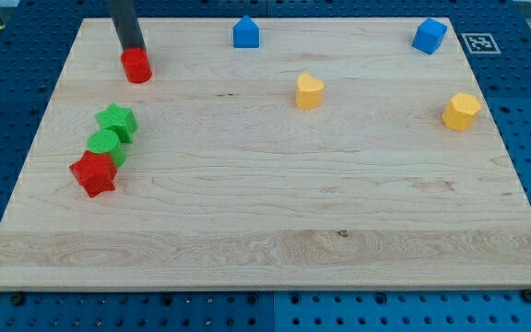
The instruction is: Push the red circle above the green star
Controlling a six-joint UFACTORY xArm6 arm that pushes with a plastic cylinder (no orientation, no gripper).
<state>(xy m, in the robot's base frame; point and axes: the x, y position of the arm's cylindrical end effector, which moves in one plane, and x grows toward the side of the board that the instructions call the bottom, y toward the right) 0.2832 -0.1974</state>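
The red circle (137, 66) is a small red cylinder near the view's top left of the wooden board (265, 231). My tip (135, 48) rests right at its upper edge, touching or nearly touching it. The green star (116, 121) lies below the red circle, a little to its left. The rod rises from the tip out of the view's top.
A green circle (105, 146) touches the green star's lower left, and a red star (94, 173) sits below that. A blue block (246, 32) and a blue cube (429, 36) lie along the top. A yellow heart (309, 91) and a yellow block (461, 111) lie to the right.
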